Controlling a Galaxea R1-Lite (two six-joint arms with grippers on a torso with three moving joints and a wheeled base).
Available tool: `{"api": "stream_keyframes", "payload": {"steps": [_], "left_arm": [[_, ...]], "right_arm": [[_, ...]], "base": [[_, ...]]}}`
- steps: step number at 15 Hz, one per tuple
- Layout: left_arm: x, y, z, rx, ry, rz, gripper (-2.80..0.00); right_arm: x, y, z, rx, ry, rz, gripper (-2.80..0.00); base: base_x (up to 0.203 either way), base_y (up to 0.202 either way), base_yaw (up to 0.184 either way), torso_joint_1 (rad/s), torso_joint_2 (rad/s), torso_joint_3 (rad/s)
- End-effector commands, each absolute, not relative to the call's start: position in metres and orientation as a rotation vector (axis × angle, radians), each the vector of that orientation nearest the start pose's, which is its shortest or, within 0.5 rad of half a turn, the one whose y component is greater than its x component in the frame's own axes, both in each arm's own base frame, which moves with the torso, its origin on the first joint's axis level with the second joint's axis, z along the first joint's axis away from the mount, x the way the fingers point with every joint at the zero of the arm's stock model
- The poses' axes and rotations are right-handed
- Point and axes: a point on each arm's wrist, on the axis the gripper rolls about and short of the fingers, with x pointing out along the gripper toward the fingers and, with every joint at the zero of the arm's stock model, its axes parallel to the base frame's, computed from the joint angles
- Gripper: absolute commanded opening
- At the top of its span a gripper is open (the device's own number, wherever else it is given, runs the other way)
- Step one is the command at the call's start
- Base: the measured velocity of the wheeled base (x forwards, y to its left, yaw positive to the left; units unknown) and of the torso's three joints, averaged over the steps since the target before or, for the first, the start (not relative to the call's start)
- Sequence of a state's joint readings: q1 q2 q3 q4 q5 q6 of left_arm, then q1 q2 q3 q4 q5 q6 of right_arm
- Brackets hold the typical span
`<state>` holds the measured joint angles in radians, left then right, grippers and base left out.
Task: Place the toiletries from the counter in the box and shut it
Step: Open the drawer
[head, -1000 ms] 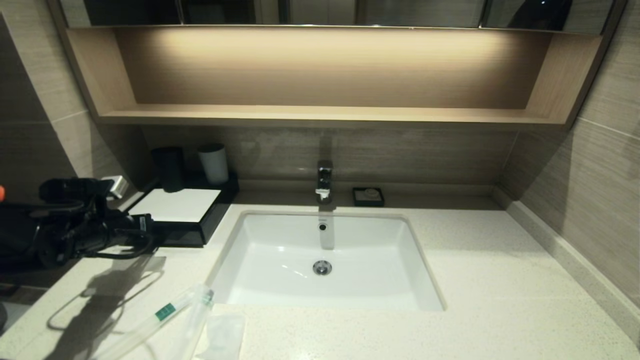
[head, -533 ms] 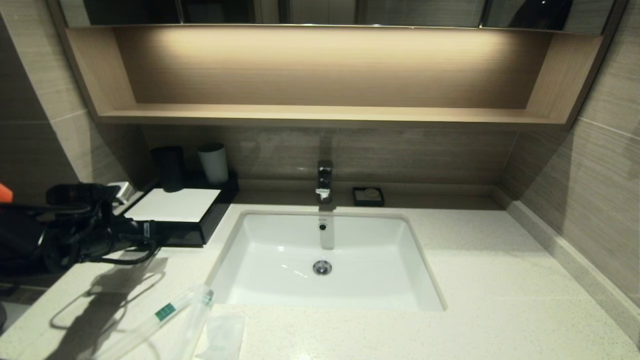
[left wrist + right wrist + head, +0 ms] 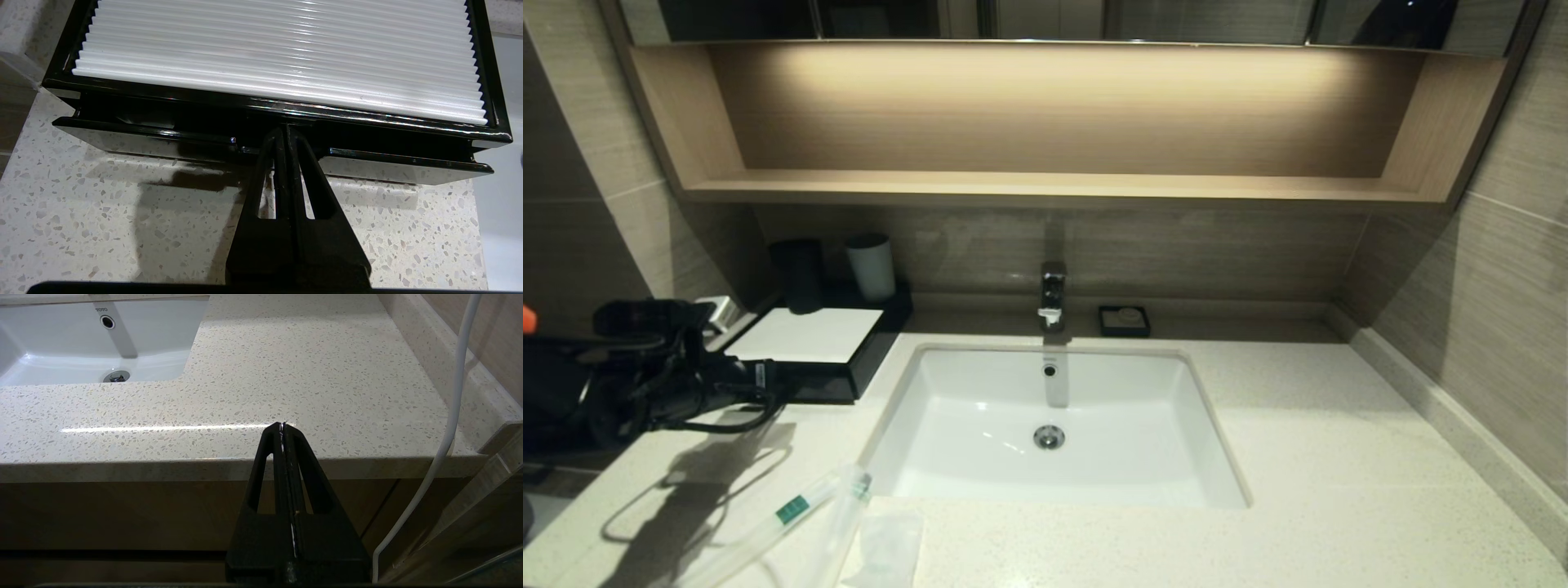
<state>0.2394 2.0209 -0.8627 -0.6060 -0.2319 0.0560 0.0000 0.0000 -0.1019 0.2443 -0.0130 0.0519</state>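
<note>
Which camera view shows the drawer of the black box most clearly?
The left wrist view: the drawer fills the frame, slightly open, the shut left end effector at its front. The head view shows only the box; the right wrist view, nothing.

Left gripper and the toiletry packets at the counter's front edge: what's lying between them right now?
Nothing. In the head view only bare counter, under the arm's shadow, separates the left gripper, shut at the box drawer front, from the toiletry packets.
</note>
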Motion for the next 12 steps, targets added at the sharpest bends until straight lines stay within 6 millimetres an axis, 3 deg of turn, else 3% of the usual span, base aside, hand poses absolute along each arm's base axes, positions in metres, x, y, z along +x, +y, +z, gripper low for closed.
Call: {"api": "stream_keyframes", "payload": {"steps": [1,12], "left_arm": [[0.349,0.08,0.085,-0.078,0.537,-0.013,-2.8],[0.363,0.088,0.069,-0.087,0.56,-0.004,-2.8]], "right_arm": [[-0.032,0.0,0.078,0.051,0.145,-0.016,-2.8],[-0.032,0.0,0.078,0.051,0.144,-0.017,-2.8]], "base": [[0.0,0.0,0.0,0.0,0.0,0.0],[0.0,0.0,0.0,0.0,0.0,0.0]]}}
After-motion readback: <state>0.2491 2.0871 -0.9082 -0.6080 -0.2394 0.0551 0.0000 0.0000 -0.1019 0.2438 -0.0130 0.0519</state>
